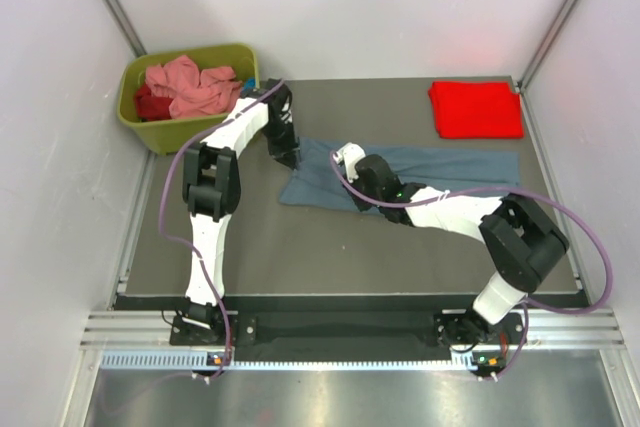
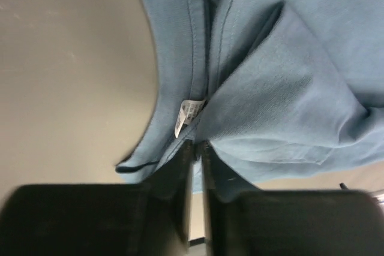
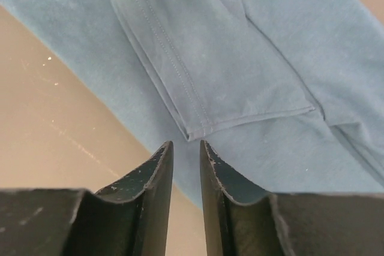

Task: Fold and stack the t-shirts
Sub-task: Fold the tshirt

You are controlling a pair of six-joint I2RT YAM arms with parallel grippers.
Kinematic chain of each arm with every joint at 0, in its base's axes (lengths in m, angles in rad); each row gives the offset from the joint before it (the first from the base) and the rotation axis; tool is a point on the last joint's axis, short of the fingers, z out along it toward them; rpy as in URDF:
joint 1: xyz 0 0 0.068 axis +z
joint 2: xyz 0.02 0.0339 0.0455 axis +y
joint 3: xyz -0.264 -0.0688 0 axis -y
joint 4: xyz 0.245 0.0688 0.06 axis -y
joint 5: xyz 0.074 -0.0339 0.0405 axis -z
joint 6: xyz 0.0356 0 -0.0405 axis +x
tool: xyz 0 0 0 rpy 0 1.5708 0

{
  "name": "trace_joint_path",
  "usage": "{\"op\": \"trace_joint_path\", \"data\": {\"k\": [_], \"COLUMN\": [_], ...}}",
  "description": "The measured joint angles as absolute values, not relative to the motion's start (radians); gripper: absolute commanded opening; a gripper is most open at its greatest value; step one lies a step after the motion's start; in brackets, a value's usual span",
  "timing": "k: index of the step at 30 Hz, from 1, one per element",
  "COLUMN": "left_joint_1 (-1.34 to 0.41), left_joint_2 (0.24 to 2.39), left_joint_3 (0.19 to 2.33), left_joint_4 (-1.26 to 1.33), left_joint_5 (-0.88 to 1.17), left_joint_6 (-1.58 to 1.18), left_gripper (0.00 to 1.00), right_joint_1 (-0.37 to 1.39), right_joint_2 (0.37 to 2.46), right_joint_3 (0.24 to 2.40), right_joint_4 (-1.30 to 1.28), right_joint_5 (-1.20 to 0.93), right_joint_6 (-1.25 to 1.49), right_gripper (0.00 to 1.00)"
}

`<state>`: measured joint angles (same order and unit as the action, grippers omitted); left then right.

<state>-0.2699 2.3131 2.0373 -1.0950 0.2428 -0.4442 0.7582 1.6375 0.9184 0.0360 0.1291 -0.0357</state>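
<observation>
The slate blue-grey t-shirt (image 1: 440,172) lies in a long folded strip across the middle of the mat. My left gripper (image 1: 288,155) is at its far left corner. In the left wrist view my left gripper (image 2: 197,143) is shut on the shirt (image 2: 300,58) at the collar, just below the white neck label (image 2: 189,115). My right gripper (image 1: 343,159) hovers over the shirt's left part. In the right wrist view my right gripper (image 3: 186,145) is slightly open and empty, just short of a sleeve hem corner of the shirt (image 3: 240,40).
A bright red folded t-shirt (image 1: 476,109) lies at the far right corner of the dark mat (image 1: 300,257). The olive-green bin (image 1: 190,52) at the far left holds a salmon pink t-shirt (image 1: 190,87) and a dark red one (image 1: 150,102). White walls enclose the table.
</observation>
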Motion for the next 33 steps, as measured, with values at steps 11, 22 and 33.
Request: {"op": "trace_joint_path", "data": {"k": [11,22,33], "left_joint_1": [-0.291,-0.318,-0.316], "left_joint_2": [2.305,2.321,2.403], "left_joint_3": [2.061,1.989,2.065], "left_joint_4": [-0.96,-0.798,-0.768], "left_joint_5": [0.279,0.258,0.08], "left_joint_6": [-0.478,-0.532,-0.581], "left_gripper": [0.21,0.16,0.14], "right_joint_1": [0.72,0.63,0.63], "right_joint_2": [1.752,1.919,1.885], "right_joint_3": [1.084,1.169,1.171], "right_joint_4": [0.012,-0.059,-0.086], "right_joint_5": [0.137,0.149,0.187], "right_joint_6": [0.086,0.165,0.212], "right_gripper": [0.15,0.15,0.19]}}
